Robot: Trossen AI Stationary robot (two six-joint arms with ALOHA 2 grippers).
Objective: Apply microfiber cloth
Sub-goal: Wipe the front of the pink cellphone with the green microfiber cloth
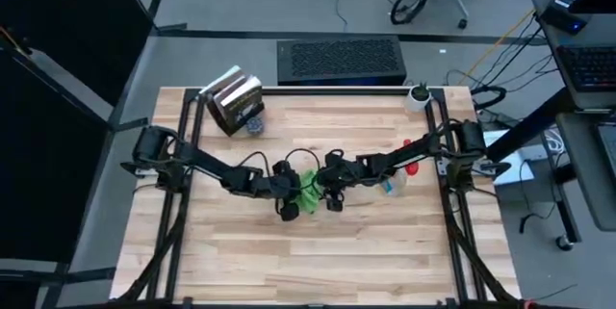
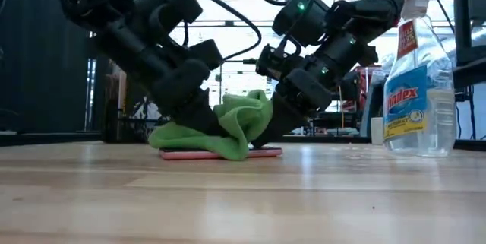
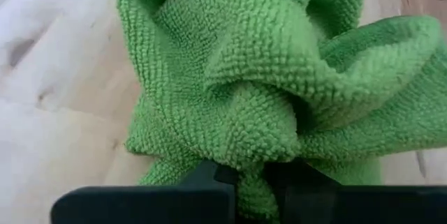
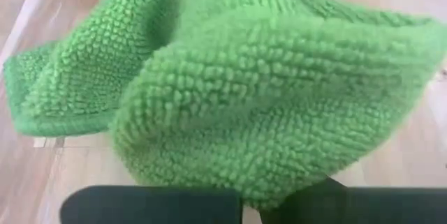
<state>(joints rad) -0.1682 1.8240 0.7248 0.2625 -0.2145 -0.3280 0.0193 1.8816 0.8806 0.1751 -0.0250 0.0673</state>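
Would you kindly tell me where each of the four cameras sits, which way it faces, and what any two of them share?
High view: above the table, looking straight down; both arms meet at the green cloth, left hand, right hand.
Low view: at tabletop height, looking level across; both arms lean down onto the cloth, spray bottle beside them.
Left wrist view: on the left arm, facing the cloth pinched between its dark fingers.
Right wrist view: on the right arm, facing the cloth over wood.
Shared: every view shows the cloth.
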